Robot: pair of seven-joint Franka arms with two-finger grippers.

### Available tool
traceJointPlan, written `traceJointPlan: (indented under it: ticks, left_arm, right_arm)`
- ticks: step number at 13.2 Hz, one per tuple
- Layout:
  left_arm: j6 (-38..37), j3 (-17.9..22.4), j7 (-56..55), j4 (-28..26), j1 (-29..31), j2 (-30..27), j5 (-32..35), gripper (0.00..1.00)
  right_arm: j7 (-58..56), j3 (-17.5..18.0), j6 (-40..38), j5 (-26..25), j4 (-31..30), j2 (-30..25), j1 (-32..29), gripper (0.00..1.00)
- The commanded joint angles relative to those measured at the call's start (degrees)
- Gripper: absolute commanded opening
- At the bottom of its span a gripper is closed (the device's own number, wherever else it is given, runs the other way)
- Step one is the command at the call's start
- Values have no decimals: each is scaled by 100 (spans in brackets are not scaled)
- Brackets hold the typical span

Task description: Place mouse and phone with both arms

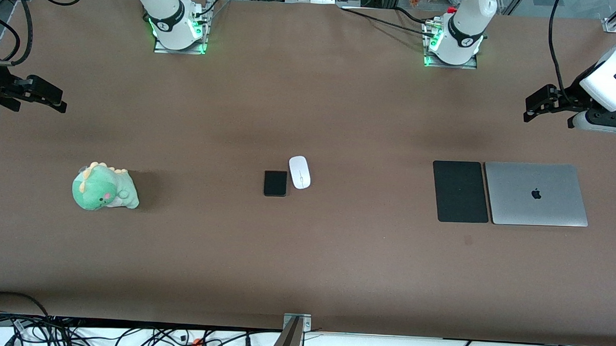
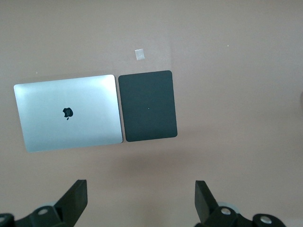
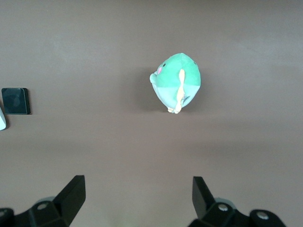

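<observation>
A: Above each end of the desk, what are the claws doing?
B: Left claw and right claw both hang spread wide, empty.
A: Mouse?
B: Mid-desk, just beside the phone.

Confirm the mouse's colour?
White, with a thin grey centre line; mouse shows best in the front view.

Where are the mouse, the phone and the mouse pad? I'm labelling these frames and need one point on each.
mouse point(image 1: 299, 172): front view, middle of its white top.
phone point(image 1: 275, 183): front view, centre of its black face.
mouse pad point(image 1: 460, 191): front view, centre of its flat black surface.
</observation>
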Motion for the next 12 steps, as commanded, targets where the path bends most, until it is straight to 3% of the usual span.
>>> traceJointPlan:
  ticks: [1,10,12]
  left_arm:
    - [-116,-51,70,117,61,11,23,100]
    - [-125,-69,-35,109,0,55,14,100]
    - [-116,-278,-542,108,-36,212,6,100]
  right_arm:
    - [20,32,-30,229,15,-37,-68,100]
    - [11,15,-65,256,15,-37,-59,100]
    - [11,23,-74,247,7,-37,-59,100]
